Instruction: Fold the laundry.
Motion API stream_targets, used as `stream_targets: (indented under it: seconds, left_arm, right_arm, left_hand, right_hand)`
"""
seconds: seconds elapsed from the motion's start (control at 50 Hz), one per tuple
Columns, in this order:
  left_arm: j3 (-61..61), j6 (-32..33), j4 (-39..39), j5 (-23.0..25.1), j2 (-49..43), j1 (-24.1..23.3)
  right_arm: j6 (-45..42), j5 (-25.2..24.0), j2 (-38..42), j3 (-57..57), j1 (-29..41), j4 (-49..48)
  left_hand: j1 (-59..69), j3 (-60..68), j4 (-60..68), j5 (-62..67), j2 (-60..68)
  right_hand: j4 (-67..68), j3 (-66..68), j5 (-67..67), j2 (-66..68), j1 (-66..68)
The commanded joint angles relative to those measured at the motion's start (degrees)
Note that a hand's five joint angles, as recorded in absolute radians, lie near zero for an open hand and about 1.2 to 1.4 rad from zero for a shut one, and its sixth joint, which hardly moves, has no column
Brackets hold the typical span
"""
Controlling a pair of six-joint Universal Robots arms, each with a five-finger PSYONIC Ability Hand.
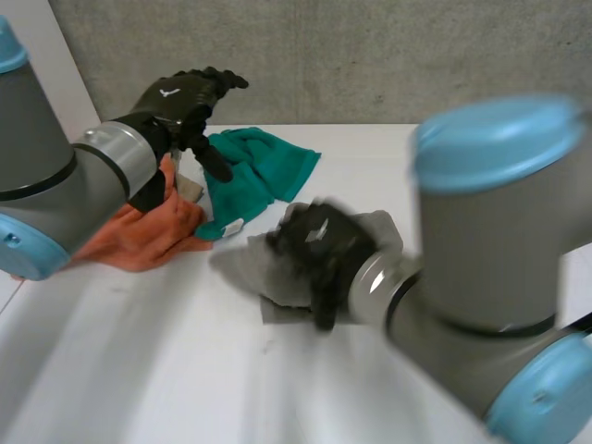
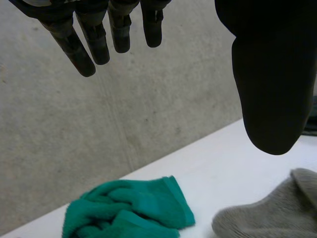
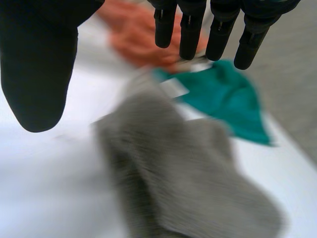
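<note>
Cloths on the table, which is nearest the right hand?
The grey cloth, directly beneath the right hand; the green cloth and orange cloth lie farther off.

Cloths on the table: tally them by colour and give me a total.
Green cloth: 1
Orange cloth: 1
Grey cloth: 1
Beige cloth: 1
Total: 4

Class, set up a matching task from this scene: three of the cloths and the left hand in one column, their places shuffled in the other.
1 green cloth
2 orange cloth
3 grey cloth
4 left hand

A below the right hand
B raised, fingers open
C nearest the wall
D partly hidden by the left forearm

Pairs: 1-C, 2-D, 3-A, 4-B
</note>
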Motion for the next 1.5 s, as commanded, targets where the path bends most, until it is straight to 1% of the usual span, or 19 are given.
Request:
stream_targets:
  seconds: [0.02, 0.14, 0.28, 0.5, 0.64, 0.76, 0.82, 0.9, 1.0, 1.06, 1.14, 1.16, 1.2, 1.26, 1.36, 1.38, 1.4, 1.46, 1.5]
  left_arm:
    - [5.96, 3.57, -7.76, -3.97, -4.72, -5.71]
    - [10.17, 7.88, -12.51, -9.41, -9.45, -10.1]
    - [11.06, 8.77, -15.06, -15.3, -14.73, -11.6]
    - [8.6, 9.11, -17.52, -15.57, -18.08, -10.9]
    - [9.04, 11.22, -17.7, -15.31, -20.8, -9.85]
    - [10.44, 14.3, -18.05, -15.58, -23.44, -9.32]
    - [11.76, 15.35, -18.66, -15.4, -24.58, -9.41]
    - [15.09, 17.37, -20.42, -15.66, -26.25, -9.84]
    - [26.48, 22.28, -20.52, -16.63, -26.7, -9.76]
    - [35.72, 26.33, -17.89, -17.68, -25.56, -9.06]
    - [49.8, 28.72, -9.63, -19.0, -21.43, -8.09]
    - [53.12, 28.19, -4.48, -18.83, -19.59, -8.0]
    - [54.47, 27.31, 0.38, -18.48, -17.57, -7.91]
    - [53.17, 26.52, 5.67, -17.16, -14.31, -8.09]
    - [42.19, 24.94, 5.42, -15.93, -11.41, -7.83]
    - [39.82, 24.41, 5.42, -15.75, -10.97, -7.74]
    - [35.01, 22.84, 5.5, -15.14, -10.09, -7.74]
    - [28.31, 19.06, 6.12, -14.87, -9.21, -7.82]
    - [22.24, 13.88, 7.08, -14.08, -8.5, -8.0]
  right_arm:
    - [2.45, -1.82, -3.93, -4.14, -9.28, 2.49]
    - [-1.41, -5.59, 1.77, -8.61, -14.29, 5.83]
    - [-10.9, -8.85, 10.13, -11.96, -17.73, 4.17]
    - [-24.26, -15.0, 22.78, -15.48, -19.75, -6.55]
    - [-23.22, -14.48, 27.71, -18.2, -19.57, -9.37]
    - [-22.08, -13.95, 29.91, -19.88, -19.75, -11.22]
    - [-21.11, -13.95, 29.83, -19.96, -19.75, -12.18]
    - [-19.97, -13.86, 29.13, -19.7, -19.75, -13.06]
    - [-19.35, -13.86, 27.28, -20.66, -19.57, -15.34]
    - [-18.04, -10.62, 25.61, -24.87, -19.57, -21.4]
    - [-14.26, 0.88, 22.19, -32.61, -19.93, -29.84]
    - [-12.34, 4.82, 20.18, -34.88, -20.27, -32.29]
    - [-10.14, 7.31, 18.15, -36.31, -20.45, -34.24]
    - [-5.83, 6.19, 14.45, -35.7, -20.02, -32.15]
    - [-5.38, -0.31, 9.88, -27.45, -17.38, -20.99]
    - [-5.55, -1.37, 9.18, -25.7, -16.94, -19.67]
    - [-6.25, -2.86, 8.13, -22.28, -16.59, -18.35]
    - [-7.66, -3.67, 6.72, -17.96, -16.24, -18.86]
    - [-9.85, -3.05, 5.75, -15.66, -16.23, -19.48]
  left_hand:
    - [-1.03, -1.81, -1.6, -2.8, -1.59]
    - [-1.03, -1.81, -1.6, -2.8, -1.59]
    - [0.85, 0.08, 0.28, -0.92, 0.3]
    - [7.08, 6.3, 6.51, 5.31, 6.52]
    - [13.81, 13.03, 13.24, 12.04, 13.25]
    - [33.96, 33.19, 33.39, 32.2, 33.41]
    - [46.75, 45.98, 46.18, 44.98, 46.2]
    - [68.94, 68.17, 68.37, 67.17, 68.39]
    - [68.97, 68.19, 68.4, 67.2, 68.41]
    - [68.97, 68.19, 68.4, 67.2, 68.41]
    - [68.97, 68.19, 68.4, 67.2, 68.41]
    - [68.97, 68.19, 68.4, 67.2, 68.41]
    - [68.97, 68.19, 68.4, 67.2, 68.41]
    - [68.97, 68.19, 68.4, 67.2, 68.41]
    - [68.97, 68.19, 68.4, 67.2, 68.41]
    - [62.16, 61.38, 61.59, 60.39, 61.6]
    - [43.77, 43.0, 43.2, 42.0, 43.22]
    - [36.55, 35.77, 35.98, 34.78, 35.99]
    - [21.26, 20.48, 20.68, 19.49, 20.7]
  right_hand:
    - [-0.18, 0.1, 1.17, -0.88, -0.41]
    - [-0.35, -0.07, 1.0, -1.05, -0.58]
    - [0.66, 0.94, 2.01, -0.04, 0.43]
    - [6.71, 6.99, 8.06, 6.01, 6.48]
    - [14.95, 15.22, 16.3, 14.25, 14.72]
    - [32.93, 33.2, 34.28, 32.23, 32.69]
    - [61.8, 62.08, 63.15, 61.1, 61.57]
    - [62.92, 63.2, 64.27, 62.22, 62.69]
    - [62.92, 63.2, 64.27, 62.22, 62.69]
    - [62.92, 63.2, 64.27, 62.22, 62.69]
    - [62.92, 63.2, 64.27, 62.22, 62.69]
    - [62.92, 63.2, 64.27, 62.22, 62.69]
    - [62.92, 63.2, 64.27, 62.22, 62.69]
    - [62.92, 63.2, 64.27, 62.22, 62.69]
    - [62.92, 63.2, 64.27, 62.22, 62.69]
    - [62.92, 63.2, 64.27, 62.22, 62.69]
    - [62.92, 63.2, 64.27, 62.22, 62.69]
    - [62.92, 63.2, 64.27, 62.22, 62.69]
    - [62.92, 63.2, 64.27, 62.22, 62.69]
